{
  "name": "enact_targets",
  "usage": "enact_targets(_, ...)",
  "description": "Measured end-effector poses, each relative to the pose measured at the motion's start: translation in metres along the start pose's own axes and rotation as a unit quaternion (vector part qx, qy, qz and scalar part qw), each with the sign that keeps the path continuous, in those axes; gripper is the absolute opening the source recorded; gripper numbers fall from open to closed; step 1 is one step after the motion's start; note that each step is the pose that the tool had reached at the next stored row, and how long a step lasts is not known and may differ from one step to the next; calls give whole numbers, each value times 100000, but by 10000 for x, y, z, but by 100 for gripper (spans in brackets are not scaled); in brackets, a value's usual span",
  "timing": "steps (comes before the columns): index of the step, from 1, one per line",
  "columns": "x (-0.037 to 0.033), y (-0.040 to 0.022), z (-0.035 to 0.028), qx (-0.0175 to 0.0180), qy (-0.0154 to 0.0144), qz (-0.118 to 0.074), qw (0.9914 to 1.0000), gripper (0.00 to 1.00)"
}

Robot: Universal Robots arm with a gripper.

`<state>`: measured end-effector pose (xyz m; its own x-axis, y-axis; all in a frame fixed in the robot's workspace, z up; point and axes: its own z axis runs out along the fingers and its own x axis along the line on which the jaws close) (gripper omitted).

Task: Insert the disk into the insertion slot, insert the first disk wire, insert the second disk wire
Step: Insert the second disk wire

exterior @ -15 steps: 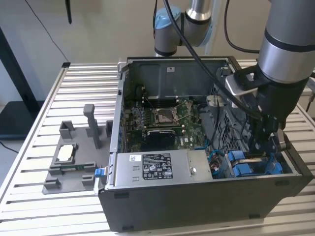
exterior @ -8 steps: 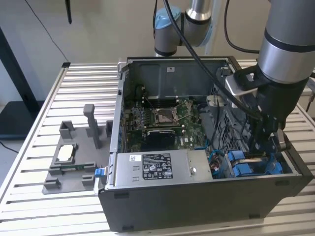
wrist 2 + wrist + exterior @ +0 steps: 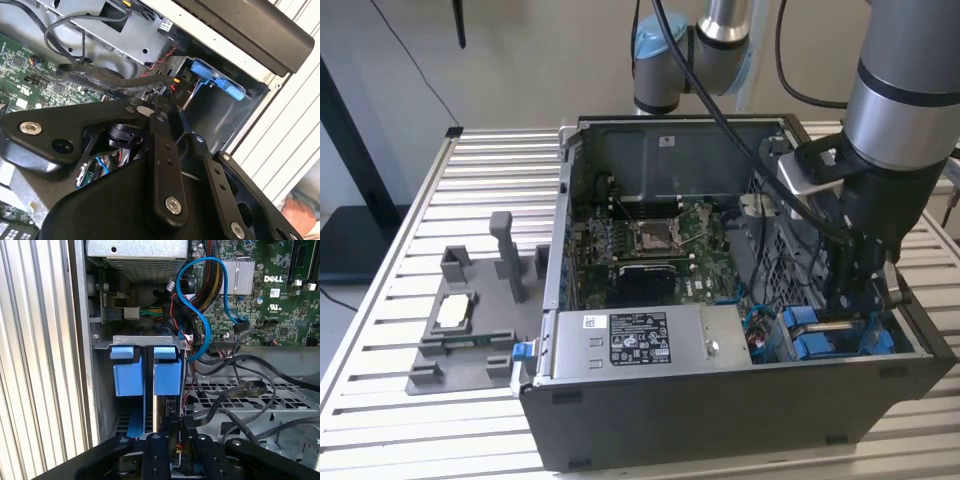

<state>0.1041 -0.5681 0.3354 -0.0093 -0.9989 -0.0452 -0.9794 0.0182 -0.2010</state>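
Already the disk (image 3: 167,375) sat on edge in the insertion slot (image 3: 145,340), at the case's corner on the exterior view's right. Directly over it, the gripper (image 3: 175,432) was clenched on a black wire connector (image 3: 171,407); squaring it with the disk's port looked decisive.

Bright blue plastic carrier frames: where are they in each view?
Exterior view: bright blue plastic carrier frames low at the exterior view's right, below the black gripper.
Second wrist view: a frame beyond the gripper.
First wrist view: frames beyond the gripper.
Shared landmark: the gripper.
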Motion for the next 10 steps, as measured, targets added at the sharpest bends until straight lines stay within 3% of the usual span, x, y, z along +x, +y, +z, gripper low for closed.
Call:
enact_targets(5, -6, -27, -130, -673, 31, 24, 99998, 24)
enact_targets(10, -12, -54, -261, -1098, 34, 48, 99994, 24)
